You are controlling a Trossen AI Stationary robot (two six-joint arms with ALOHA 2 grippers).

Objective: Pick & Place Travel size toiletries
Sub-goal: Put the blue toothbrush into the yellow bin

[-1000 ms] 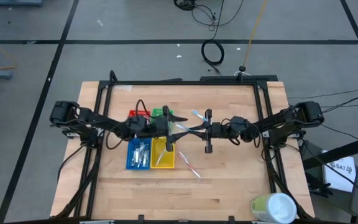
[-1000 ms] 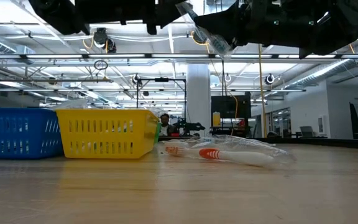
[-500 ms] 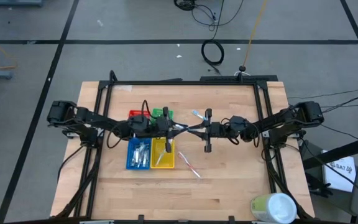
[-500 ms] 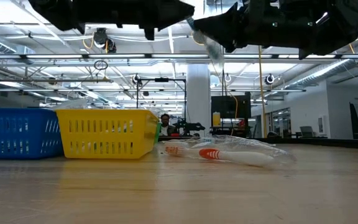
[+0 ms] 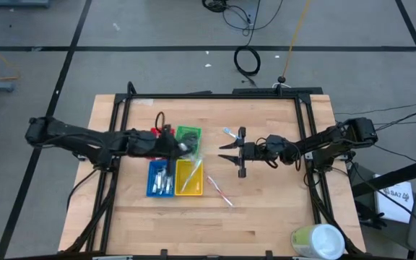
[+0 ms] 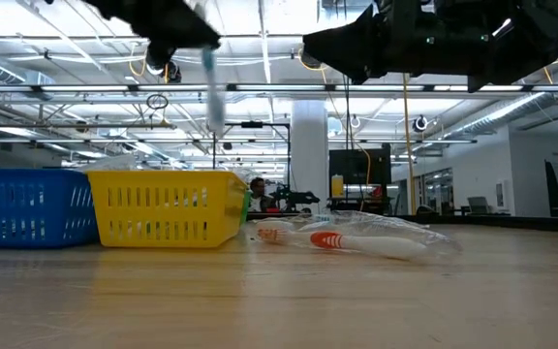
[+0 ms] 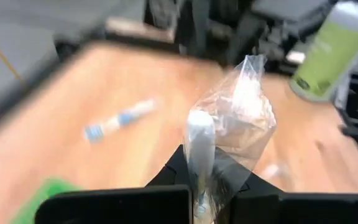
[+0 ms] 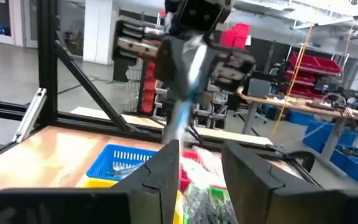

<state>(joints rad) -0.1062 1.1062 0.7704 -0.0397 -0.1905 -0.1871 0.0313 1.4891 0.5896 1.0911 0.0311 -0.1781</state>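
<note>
Clear plastic crinkles in the left gripper (image 5: pixel 191 147), which has just taken a wrapped toothbrush (image 7: pixel 199 146) from its partner and carried it leftward, out over the cluster of coloured trays. A second earlier both arms met at the middle of the wooden table (image 5: pixel 266 209), the packet bridging them; the left fingers have since pressed together on it, and the left arm has drawn back so that the packet hangs above the border between the green tray (image 5: pixel 188 134) and the yellow tray (image 5: pixel 188 178). From table height the toothbrush dangles upright over the yellow tray, well clear of its rim. The right gripper (image 5: pixel 222 151) stays where the exchange took place, right of the trays, its fingers parted and holding nothing.

The handover therefore looks complete, and what remains for this item is, by judgement, a lowering and release into a tray; which tray is meant cannot be told. The blue tray (image 5: pixel 161 179) already holds several silvery items. Other toiletries are still loose: a red-and-white wrapped packet (image 5: pixel 221 191) on the near side of the table beside the yellow tray, and a blue-and-white one (image 5: pixel 230 133) farther back. A pale green cylinder (image 5: pixel 316 240) stands at the near right corner.
</note>
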